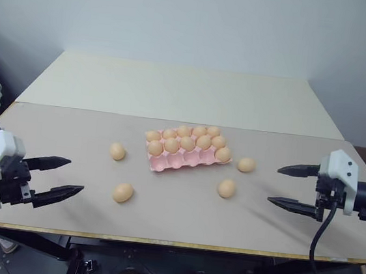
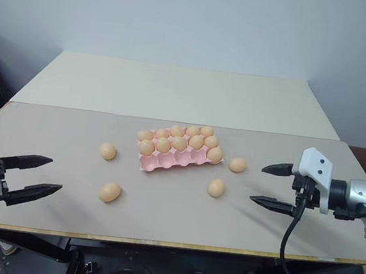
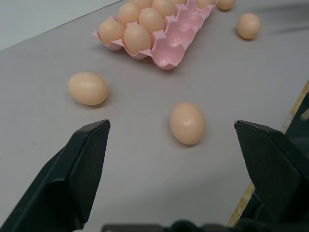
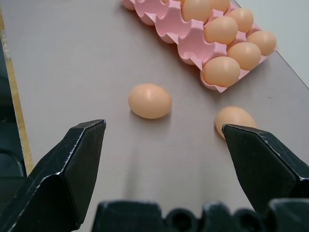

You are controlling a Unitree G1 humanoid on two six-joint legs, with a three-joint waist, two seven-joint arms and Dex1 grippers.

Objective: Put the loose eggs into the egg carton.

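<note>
A wide grey-beige table (image 1: 59, 130) ran across the scene, with a paler cream tabletop (image 1: 175, 90) butted against its far edge and a plain wall behind. The two arms reached in from either side, both hovering above the near part of the table and holding nothing. The left gripper (image 1: 61, 178) pointed inward from the left with its two black fingers spread wide apart; in the left wrist view the gap between them framed bare table and one egg beyond their tips. The right gripper (image 1: 287, 186) pointed inward from the right, fingers likewise spread wide and empty. The egg carton (image 1: 179, 161), pink and lidless, sat near the middle of the table, slightly skewed. Its two far rows were filled with eggs, ten of them, while the near row of cups stood empty but for one egg at its right end. Four loose eggs lay on the table around it, all apart from the carton and from each other. One loose egg (image 1: 117, 151) lay left of the carton; another (image 1: 123, 192) lay nearer the front edge, close to the left gripper's tips. A third (image 1: 246, 164) rested just off the carton's right end, and a fourth (image 1: 227, 188) sat nearer the front, between carton and right gripper.
</note>
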